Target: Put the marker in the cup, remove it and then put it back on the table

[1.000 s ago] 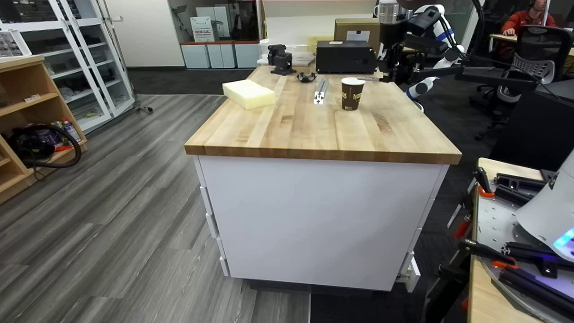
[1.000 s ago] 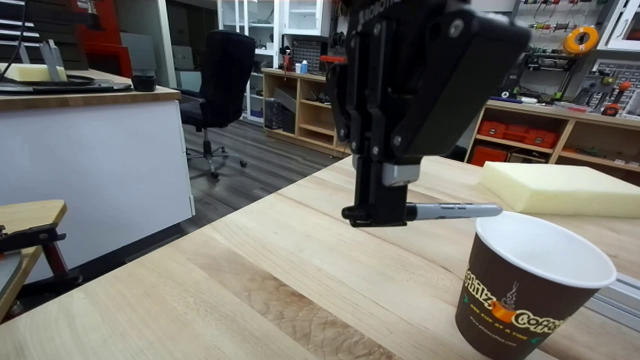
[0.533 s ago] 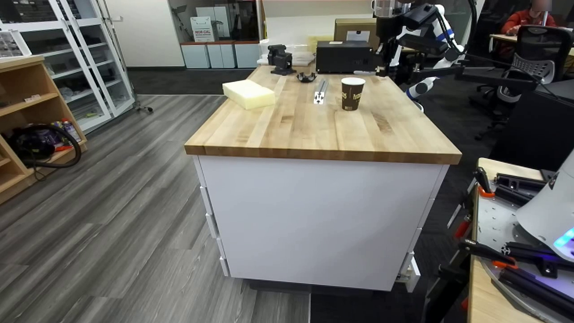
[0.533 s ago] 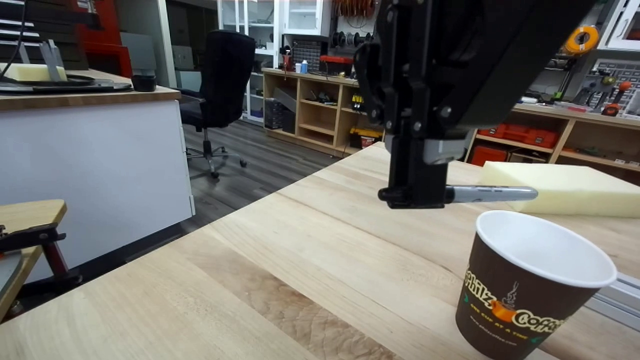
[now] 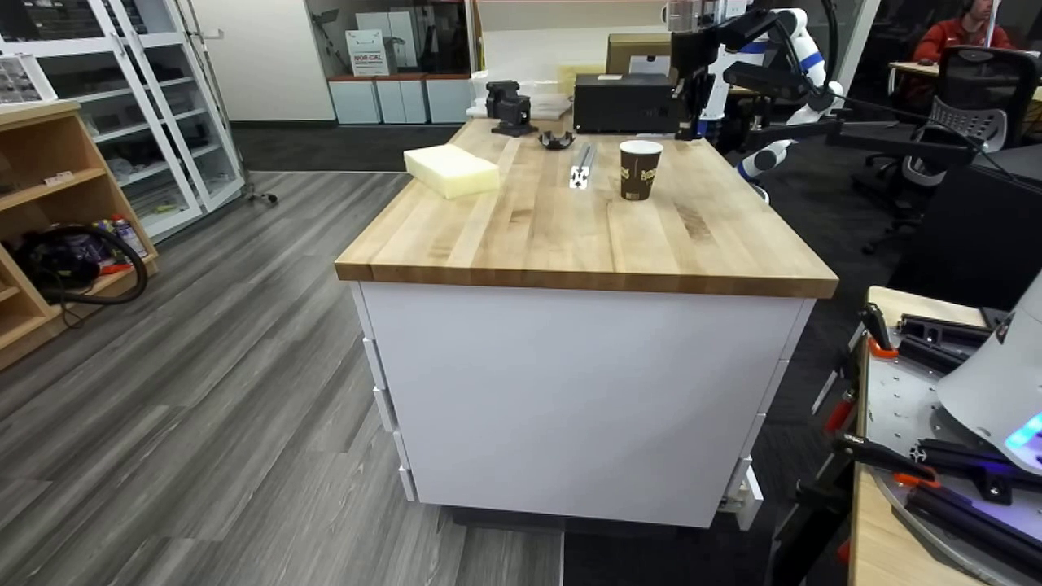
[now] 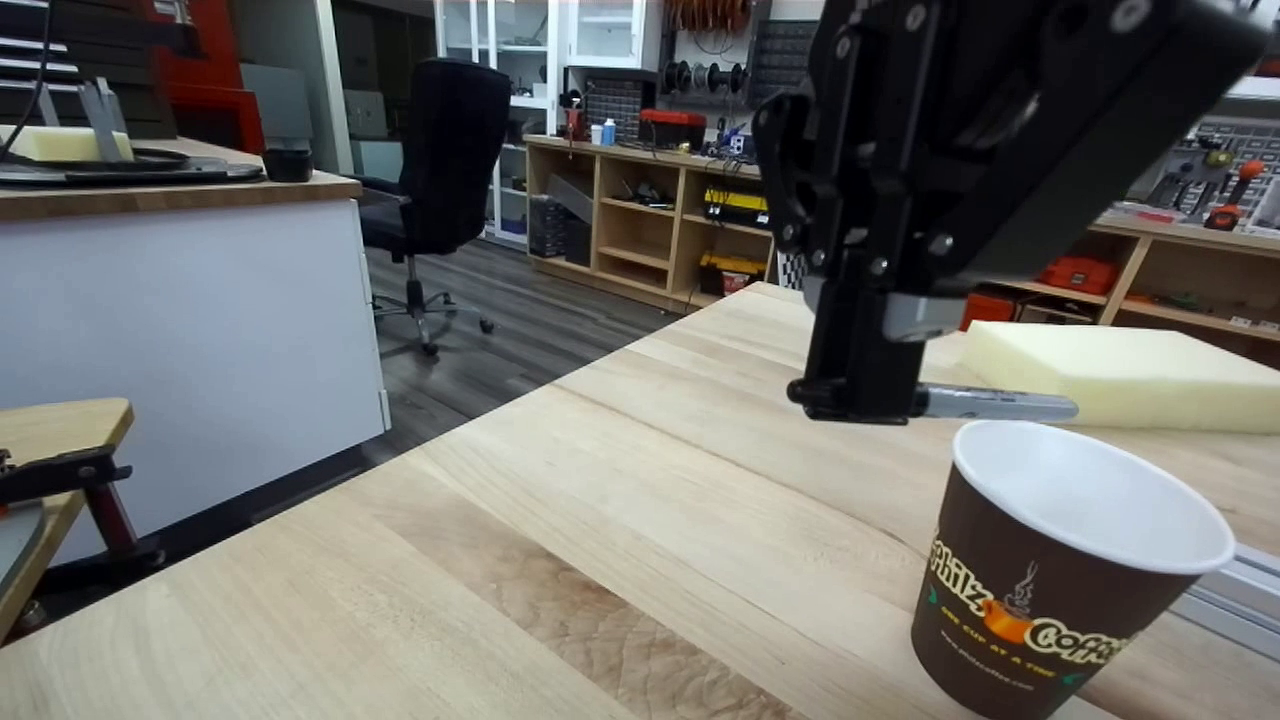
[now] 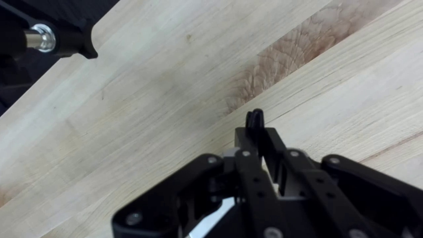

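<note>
The marker, a grey pen with a black cap (image 6: pixel 995 403), is held nearly level in my gripper (image 6: pixel 858 400), its grey end tipped slightly down. In the wrist view its black end (image 7: pixel 257 118) sticks out past the shut fingers (image 7: pixel 256 135). The dark brown cup (image 6: pixel 1020 610) stands upright on the wooden table (image 6: pixel 550 530); its white inside is partly visible. In the close exterior view the marker's grey end appears just above the cup's rear rim. In an exterior view my gripper (image 5: pixel 689 130) is behind and right of the cup (image 5: pixel 637 171). The cup is partly in the wrist view.
A pale yellow foam block (image 6: pixel 1120 375) lies behind the cup. A metal rail (image 5: pixel 581 167) lies beside it. A black box (image 5: pixel 628 103), a black vise (image 5: pixel 510 110) and a black curved part (image 5: pixel 557 141) are farther back. The table edge shows in the wrist view (image 7: pixel 66 56).
My gripper carries the marker rightward and farther back in the close exterior view. The marker's grey end has dipped slightly. The cup has not moved.
</note>
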`<state>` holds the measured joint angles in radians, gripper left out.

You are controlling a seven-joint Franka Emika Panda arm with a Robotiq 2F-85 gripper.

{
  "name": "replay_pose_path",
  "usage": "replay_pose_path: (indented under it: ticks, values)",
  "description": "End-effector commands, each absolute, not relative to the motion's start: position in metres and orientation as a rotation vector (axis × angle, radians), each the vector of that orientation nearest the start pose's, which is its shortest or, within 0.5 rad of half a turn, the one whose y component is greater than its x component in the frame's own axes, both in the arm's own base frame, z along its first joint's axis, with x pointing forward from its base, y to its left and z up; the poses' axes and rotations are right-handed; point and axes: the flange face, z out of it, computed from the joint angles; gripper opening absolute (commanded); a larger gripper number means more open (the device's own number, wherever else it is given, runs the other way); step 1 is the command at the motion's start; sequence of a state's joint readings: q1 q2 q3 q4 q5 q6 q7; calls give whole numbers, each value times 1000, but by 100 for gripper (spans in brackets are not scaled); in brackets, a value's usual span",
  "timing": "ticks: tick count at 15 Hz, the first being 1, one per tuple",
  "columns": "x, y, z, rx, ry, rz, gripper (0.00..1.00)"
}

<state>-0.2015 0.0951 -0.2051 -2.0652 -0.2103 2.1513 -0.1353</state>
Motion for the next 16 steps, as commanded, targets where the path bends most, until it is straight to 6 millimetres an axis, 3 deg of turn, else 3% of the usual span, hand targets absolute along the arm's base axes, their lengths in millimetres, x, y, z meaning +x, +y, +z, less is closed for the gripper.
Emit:
replay_pose_path:
  ticks: [1,16]
  values:
    - [529,-239,391,-3285,260,184,4]
    - [553,-249,395,-3261,272,369,4]
